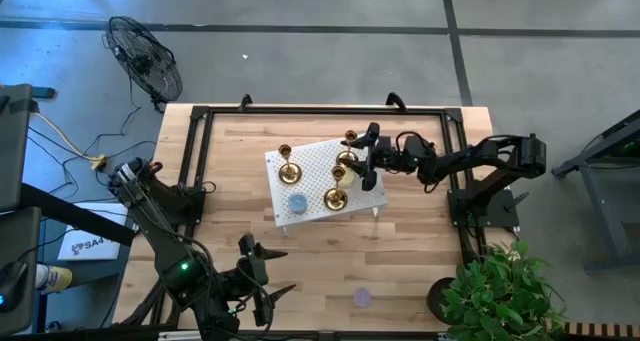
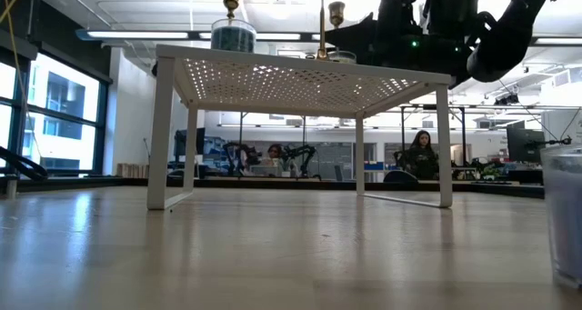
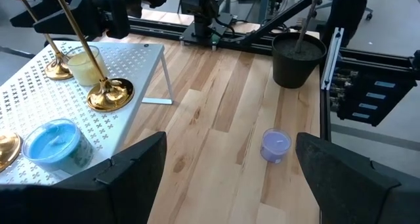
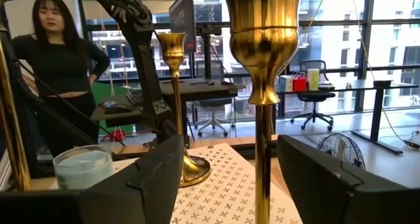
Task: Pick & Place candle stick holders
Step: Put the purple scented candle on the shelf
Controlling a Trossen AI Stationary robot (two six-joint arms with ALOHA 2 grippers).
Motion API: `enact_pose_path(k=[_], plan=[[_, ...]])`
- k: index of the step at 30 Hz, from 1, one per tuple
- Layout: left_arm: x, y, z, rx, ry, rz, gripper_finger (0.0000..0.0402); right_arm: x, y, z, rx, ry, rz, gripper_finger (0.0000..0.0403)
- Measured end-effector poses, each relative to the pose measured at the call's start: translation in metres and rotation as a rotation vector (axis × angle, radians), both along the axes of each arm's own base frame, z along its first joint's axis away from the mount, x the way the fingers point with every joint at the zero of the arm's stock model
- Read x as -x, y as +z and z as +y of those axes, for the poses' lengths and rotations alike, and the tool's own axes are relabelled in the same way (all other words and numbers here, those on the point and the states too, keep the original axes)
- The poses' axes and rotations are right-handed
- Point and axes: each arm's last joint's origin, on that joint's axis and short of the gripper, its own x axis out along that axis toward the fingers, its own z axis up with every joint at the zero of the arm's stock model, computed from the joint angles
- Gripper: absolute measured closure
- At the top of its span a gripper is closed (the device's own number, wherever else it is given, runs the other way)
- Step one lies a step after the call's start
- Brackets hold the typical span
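Three gold candle stick holders stand by their round bases on a white perforated riser (image 1: pixel 310 159). One (image 4: pixel 262 152) stands upright between the open fingers of my right gripper (image 4: pixel 230 145), near the riser's right edge (image 1: pixel 348 141); the fingers are on either side of its thin stem, apart from it. A second (image 1: pixel 337 199) stands at the riser's near right and a third (image 1: pixel 288 169) at its left. My left gripper (image 1: pixel 262 281) hovers open over the table's near edge, holding nothing.
A blue candle (image 1: pixel 298 203) and a pale yellow candle (image 3: pixel 82 63) also sit on the riser. A purple candle (image 3: pixel 275 145) lies on the bare wood near the front. A potted plant (image 1: pixel 495 291) stands at the near right corner. A person (image 4: pixel 56 66) stands beyond the table.
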Motion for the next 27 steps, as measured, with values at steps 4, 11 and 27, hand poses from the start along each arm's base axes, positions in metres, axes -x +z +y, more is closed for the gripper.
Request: enact_pose_path(k=[4, 11, 27], plan=[[0.0, 0.0, 0.0, 0.0, -0.001, 0.001, 0.0069, 0.001, 0.003, 0.001, 0.006, 0.001, -0.004, 0.0163], [0.0, 0.0, 0.0, 0.001, -0.002, 0.002, 0.0069, 0.007, 0.016, 0.008, 0.045, 0.002, 0.012, 0.0166], [0.0, 0.0, 0.0, 0.02, 0.005, -0.003, 0.0069, 0.013, 0.017, 0.012, 0.053, -0.081, 0.126, 0.0166]])
